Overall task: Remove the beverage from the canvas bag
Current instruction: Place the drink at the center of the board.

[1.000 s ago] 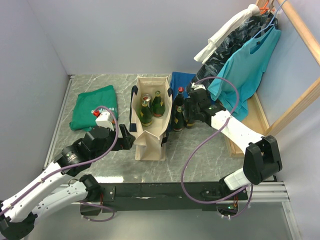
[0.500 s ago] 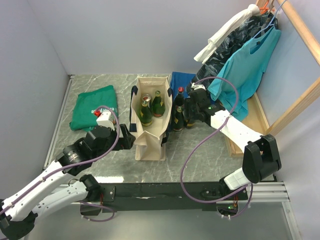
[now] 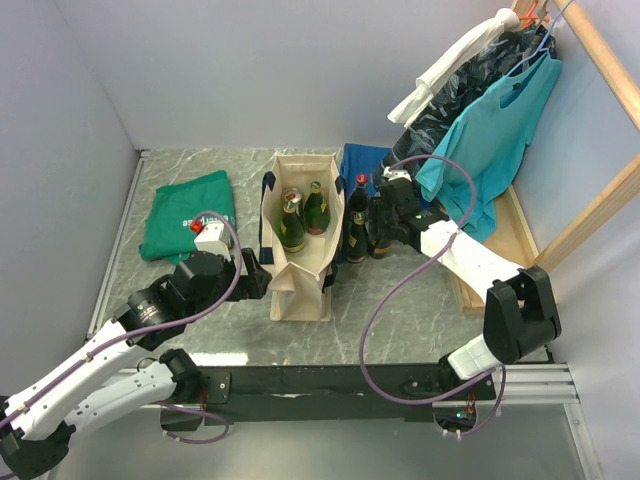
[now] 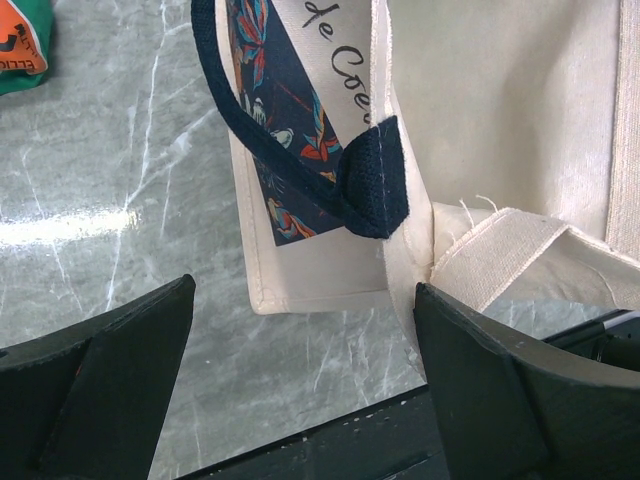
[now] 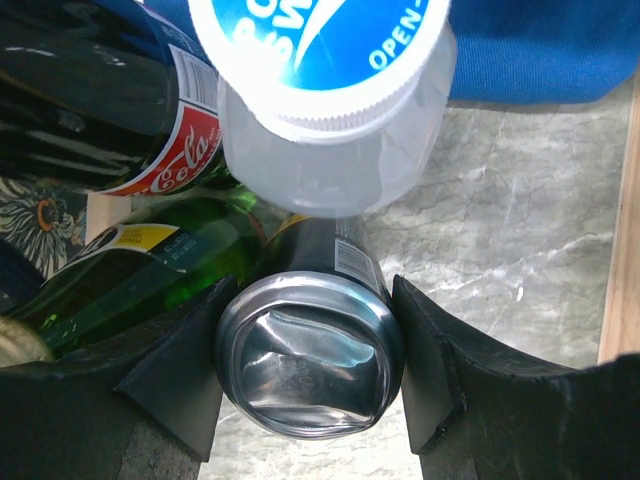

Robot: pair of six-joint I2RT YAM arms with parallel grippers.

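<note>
Top view, left to right. Left gripper [image 4: 305, 300] is noted at the 8 o'clock corner of the canvas bag [image 3: 300, 295]. Its fingers are spread wide astride that corner and the navy handle [image 4: 365, 180], with nothing gripped. The bag stands upright mid-table, with green bottles [image 3: 291, 228] seen inside. At the bag's 3 o'clock, outside it, right gripper [image 5: 312, 300] is clamped on a dark can [image 5: 310, 360] beside a cola bottle [image 5: 175, 150].

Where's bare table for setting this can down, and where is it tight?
Bare marble lies in front of the canvas bag, up to the black base rail, and behind the green T-shirt along the back wall. Crowded: right of the bag, where bottles pack against the blue cloth around the can.
</note>
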